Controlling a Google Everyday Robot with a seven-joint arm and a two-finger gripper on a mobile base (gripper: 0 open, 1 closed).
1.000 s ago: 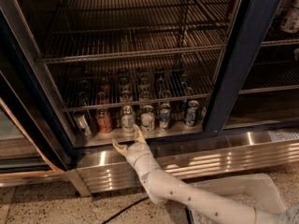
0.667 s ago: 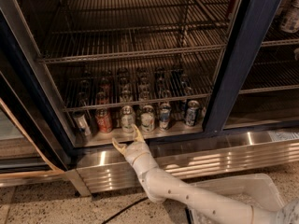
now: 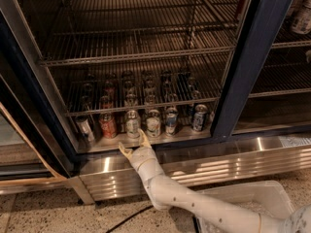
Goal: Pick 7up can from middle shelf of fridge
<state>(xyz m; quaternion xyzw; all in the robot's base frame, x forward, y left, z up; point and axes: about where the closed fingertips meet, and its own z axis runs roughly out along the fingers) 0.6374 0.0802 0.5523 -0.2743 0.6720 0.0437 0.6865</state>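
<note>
The fridge [image 3: 252,67] stands open, with a row of cans at the front of the pale metal bottom shelf [image 3: 104,142]. The 7up can [image 3: 132,123], silver-white with green print, stands upright between a red can [image 3: 108,125] and another pale can [image 3: 153,123]. My gripper [image 3: 134,144] is just in front of the shelf edge, below the 7up can and a short way from it. It is open and empty. One fingertip [image 3: 144,138] points up between the 7up can and the pale can to its right.
Two blue-and-white cans [image 3: 171,120] [image 3: 199,118] stand right of the pale can, and a tilted silver can [image 3: 85,128] at far left. More cans stand behind. Dark wire racks [image 3: 136,47] hang above. The ribbed steel base panel [image 3: 218,166] and a white tub [image 3: 248,198] lie below.
</note>
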